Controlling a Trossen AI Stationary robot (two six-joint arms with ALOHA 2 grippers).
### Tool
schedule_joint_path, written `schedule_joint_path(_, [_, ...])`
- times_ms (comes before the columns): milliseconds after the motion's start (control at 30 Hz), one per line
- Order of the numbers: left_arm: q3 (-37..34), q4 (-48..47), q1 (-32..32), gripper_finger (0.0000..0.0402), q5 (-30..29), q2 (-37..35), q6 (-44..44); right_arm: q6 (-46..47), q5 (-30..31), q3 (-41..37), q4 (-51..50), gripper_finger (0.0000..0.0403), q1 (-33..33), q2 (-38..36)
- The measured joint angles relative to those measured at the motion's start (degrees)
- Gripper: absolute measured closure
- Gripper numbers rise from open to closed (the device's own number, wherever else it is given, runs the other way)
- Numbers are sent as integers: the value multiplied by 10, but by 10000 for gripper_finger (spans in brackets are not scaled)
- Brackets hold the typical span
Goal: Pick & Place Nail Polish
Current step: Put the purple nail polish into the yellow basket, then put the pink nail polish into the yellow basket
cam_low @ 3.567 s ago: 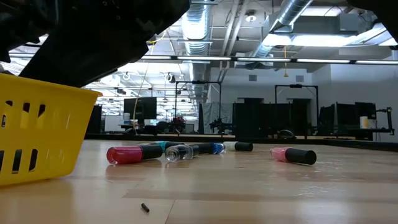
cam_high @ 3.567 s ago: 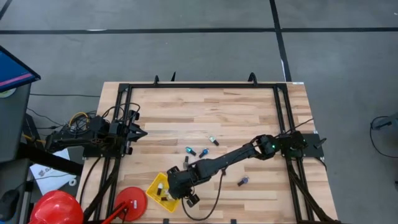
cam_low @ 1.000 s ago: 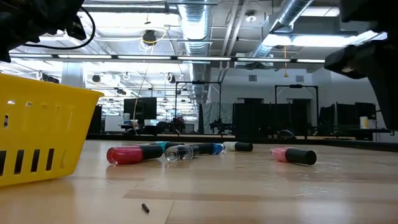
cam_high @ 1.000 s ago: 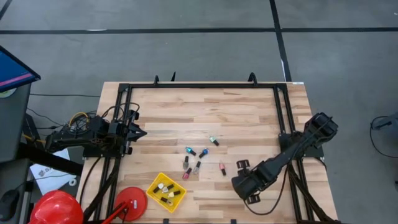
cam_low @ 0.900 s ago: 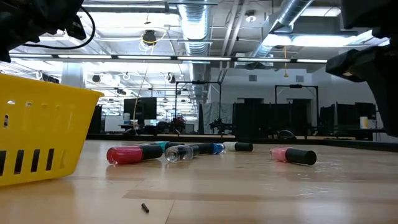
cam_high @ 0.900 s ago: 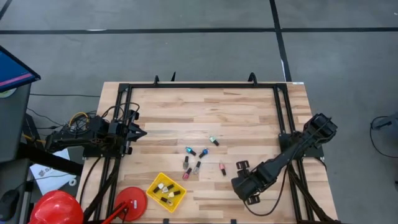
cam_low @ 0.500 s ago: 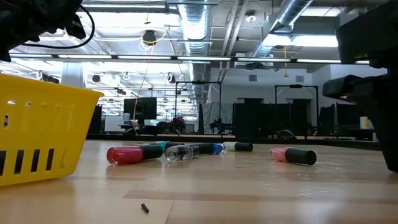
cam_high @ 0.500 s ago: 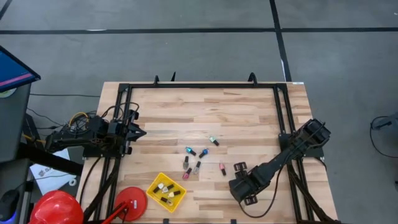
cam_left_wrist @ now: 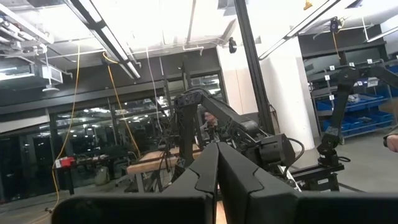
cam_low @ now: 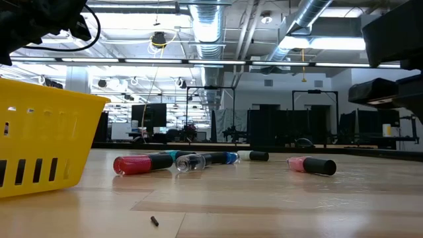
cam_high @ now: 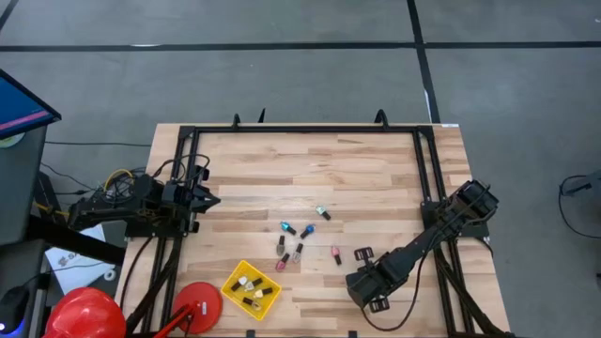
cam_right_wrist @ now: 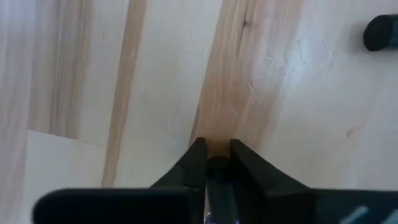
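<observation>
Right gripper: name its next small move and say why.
Probably lift straight up, then set the bottle down farther up the table. The right gripper fingers pinch a nail polish bottle by its dark cap, low over the table.

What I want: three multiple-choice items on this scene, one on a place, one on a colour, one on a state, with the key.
1. The basket sits: A) on the left arm's side of the loose bottles; B) at the back right corner; C) off the table.
2. Its colour: A) blue; B) green; C) yellow.
3. The right end effector is: A) wide open; B) closed on a dark-capped bottle; C) out of view.
Key: A, the high view places it there; C, both room views show yellow; B, its wrist view shows the cap pinched.
</observation>
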Motion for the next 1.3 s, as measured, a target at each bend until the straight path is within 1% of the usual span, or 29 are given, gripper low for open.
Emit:
schedule_joint_path(33, [0, 0, 0, 401, 0, 0, 0, 0, 2, 0, 1, 370, 0, 0])
schedule_joint_path(100, [0, 0, 0, 401, 0, 0, 0, -2, 13, -1, 9, 388, -2, 1])
schedule_joint_path(200, [0, 0, 0, 401, 0, 0, 0, -7, 26, -2, 15, 400, -2, -1])
schedule_joint_path(433, [0, 0, 0, 401, 0, 0, 0, -36, 38, 30, -4, 401, -18, 2])
schedule_joint_path(533, [0, 0, 0, 401, 0, 0, 0, -43, 75, 47, -17, 402, -33, 5])
schedule_joint_path(600, [0, 0, 0, 401, 0, 0, 0, -37, 112, 61, -35, 402, -45, 5])
schedule_joint_path(667, [0, 0, 0, 401, 0, 0, 0, -35, 122, 77, -66, 395, -59, 4])
schedule_joint_path(733, [0, 0, 0, 401, 0, 0, 0, -41, 112, 95, -97, 380, -76, 4])
schedule_joint_path(800, [0, 0, 0, 401, 0, 0, 0, -43, 112, 110, -117, 355, -98, 3])
schedule_joint_path(900, [0, 0, 0, 401, 0, 0, 0, -27, 114, 129, -142, 306, -135, 3])
schedule_joint_path(967, [0, 0, 0, 401, 0, 0, 0, 15, 103, 141, -149, 267, -157, 2])
schedule_joint_path(1100, [0, 0, 0, 401, 0, 0, 0, 96, 13, 148, -145, 184, -199, 2])
schedule_joint_path(1167, [0, -1, 0, 401, 0, 0, 0, 131, -12, 147, -144, 152, -209, 2])
schedule_joint_path(1233, [0, 0, 0, 401, 0, 0, 0, 165, -23, 142, -145, 134, -207, 2])
schedule_joint_path(1300, [0, 0, 0, 401, 0, 0, 0, 190, -29, 138, -143, 129, -200, 2])
